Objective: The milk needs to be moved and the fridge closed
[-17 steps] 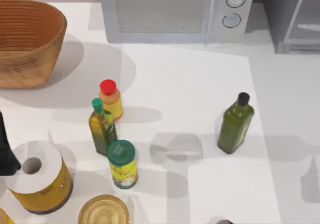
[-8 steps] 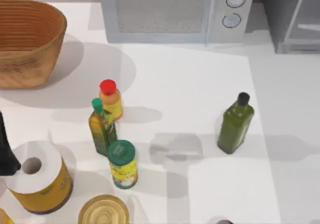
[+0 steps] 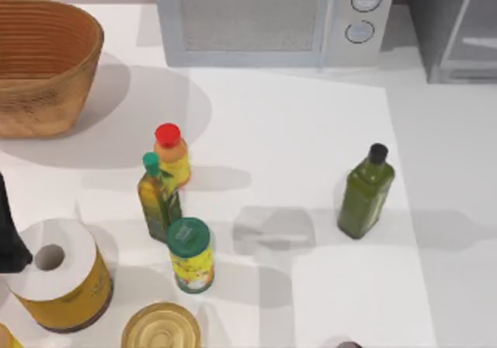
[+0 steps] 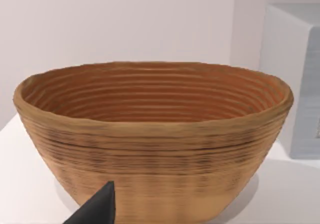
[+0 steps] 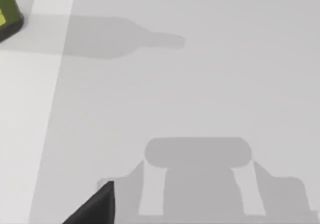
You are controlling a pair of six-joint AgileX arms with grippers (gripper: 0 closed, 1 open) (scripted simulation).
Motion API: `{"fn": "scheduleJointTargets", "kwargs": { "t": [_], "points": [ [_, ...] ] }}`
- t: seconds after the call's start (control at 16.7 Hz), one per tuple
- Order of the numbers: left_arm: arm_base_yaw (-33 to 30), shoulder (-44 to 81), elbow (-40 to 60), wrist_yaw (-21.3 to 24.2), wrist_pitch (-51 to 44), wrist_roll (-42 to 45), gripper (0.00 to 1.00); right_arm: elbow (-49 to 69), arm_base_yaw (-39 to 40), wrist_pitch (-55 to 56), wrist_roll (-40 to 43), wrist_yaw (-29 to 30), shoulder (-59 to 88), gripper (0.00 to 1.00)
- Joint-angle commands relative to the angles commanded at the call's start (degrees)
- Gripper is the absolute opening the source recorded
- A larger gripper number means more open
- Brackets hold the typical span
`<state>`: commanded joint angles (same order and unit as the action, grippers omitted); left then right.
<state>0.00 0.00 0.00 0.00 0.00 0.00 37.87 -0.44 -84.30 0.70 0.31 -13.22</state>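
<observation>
Fridge [image 3: 454, 26] at upper right of frame; left arm [image 3: 9, 231] at left edge, finger state indeterminable.

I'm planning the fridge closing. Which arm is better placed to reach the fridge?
Right, probably. The fridge stands at the table's back right corner; the right wrist view looks down beside the dark green bottle, on that side. The left arm sits at the left edge, facing the basket.
</observation>
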Motion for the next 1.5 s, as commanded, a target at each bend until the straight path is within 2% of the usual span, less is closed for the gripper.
{"fn": "scheduleJointTargets", "kwargs": {
  "t": [0.24, 0.48, 0.66, 1.2, 1.5],
  "points": [
    [0.0, 0.0, 0.0, 0.0, 0.0, 0.0, 1.0, 1.6, -3.5, -1.4, 3.3, -1.7, 3.5, 1.0],
    [0.0, 0.0, 0.0, 0.0, 0.0, 0.0, 1.0, 7.3, -16.2, -4.4, 15.7, -8.2, 16.7, 1.0],
    [0.0, 0.0, 0.0, 0.0, 0.0, 0.0, 1.0, 13.1, -31.2, -5.8, 30.9, -15.6, 32.6, 1.0],
    [0.0, 0.0, 0.0, 0.0, 0.0, 0.0, 1.0, 30.3, -78.9, -3.9, 83.6, -40.4, 87.2, 1.0],
    [0.0, 0.0, 0.0, 0.0, 0.0, 0.0, 1.0, 36.0, -97.1, 0.6, 105.3, -50.6, 108.8, 1.0]
  ]
}}
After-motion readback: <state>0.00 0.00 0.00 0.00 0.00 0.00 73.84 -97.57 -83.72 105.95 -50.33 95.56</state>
